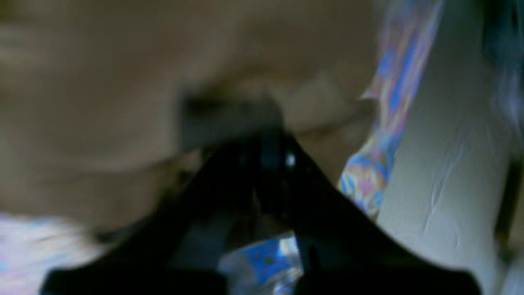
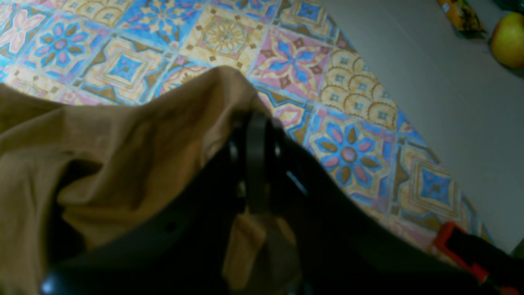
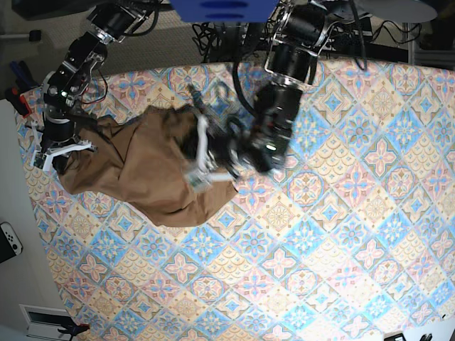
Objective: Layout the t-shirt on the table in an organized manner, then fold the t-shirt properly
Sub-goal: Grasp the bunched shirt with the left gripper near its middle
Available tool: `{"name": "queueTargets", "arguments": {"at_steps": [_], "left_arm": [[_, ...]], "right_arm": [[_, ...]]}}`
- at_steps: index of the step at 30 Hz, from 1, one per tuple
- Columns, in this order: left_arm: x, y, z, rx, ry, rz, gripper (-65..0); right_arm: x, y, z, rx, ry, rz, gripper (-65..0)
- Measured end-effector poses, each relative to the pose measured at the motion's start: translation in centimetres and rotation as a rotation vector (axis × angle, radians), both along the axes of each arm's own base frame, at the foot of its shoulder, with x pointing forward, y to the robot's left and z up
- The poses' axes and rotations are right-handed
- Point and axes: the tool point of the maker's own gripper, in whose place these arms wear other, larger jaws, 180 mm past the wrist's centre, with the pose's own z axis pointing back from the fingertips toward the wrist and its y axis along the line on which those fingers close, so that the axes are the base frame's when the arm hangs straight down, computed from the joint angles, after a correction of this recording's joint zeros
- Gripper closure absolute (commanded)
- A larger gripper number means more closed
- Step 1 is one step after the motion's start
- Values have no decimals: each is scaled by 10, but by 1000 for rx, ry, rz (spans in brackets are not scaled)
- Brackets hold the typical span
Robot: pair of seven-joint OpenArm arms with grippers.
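The plain tan-brown soft cloth t-shirt (image 3: 146, 170) is lying bunched and rumpled on the far-left part of the wide tabletop (image 3: 341, 234), which is wearing a pastel cloth of blue, pink and cream diamond and flower tiles. The garment is stretching as 1 wrinkled mass between the 2 arms.

The right tool (image 2: 256, 135) is pinching a raised fold of the shirt near the tabletop's left edge; in the right wrist view its black jaws are sitting pressed together with tan cloth bunching around and below them. In the base view this tool (image 3: 60, 150) is sitting at the shirt's left end.

The left tool (image 3: 202, 167) is pressing into the shirt's right edge, and its jaws are standing closed. The left wrist view is heavily blurred: tan cloth is filling the upper left and dark tool parts (image 1: 262, 135) are meeting it, so whether cloth is actually clamped there I cannot tell.

A yellow-green apple (image 2: 509, 39) is resting on the grey floor beyond the tabletop's edge.
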Motion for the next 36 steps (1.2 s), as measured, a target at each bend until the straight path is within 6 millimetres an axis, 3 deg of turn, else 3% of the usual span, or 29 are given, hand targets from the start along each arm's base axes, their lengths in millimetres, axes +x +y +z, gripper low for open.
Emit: {"name": "queueTargets", "arguments": {"at_steps": [2,7,12,17,18,21,23,25,30,32,36], "left_arm": [[29,31,17,-30,-19,112,0],[88,109,36,-5,-40,323,0],[124,148,37,-12,-2,407,0],[149,154,36,-22,61,405,0],[152,154,37,-23,69,401,-20],[163,148,45,-72,44,421,-283],[169,146,51,-132,4,450,-412],[168,147,49,-141,5,458,-457],[157,159,46,-118,-28,476,-446],[140,167,45,-86,-76,488,-437],[86,155,42,-4,-166,421,-432]], "right_arm": [[0,0,0,0,1,0,0],[1,1,0,2,-1,3,0],[-1,1,-2,0,3,6,0],[-11,3,-13,14,43,11,0],[-8,3,-10,10,29,14,0],[-6,3,-8,7,19,10,0],[-10,1,-10,3,34,4,0],[-10,1,-11,4,38,3,0],[-10,1,-10,3,35,4,0],[-10,0,-10,3,35,1,0],[-10,1,-11,4,35,4,0]]}}
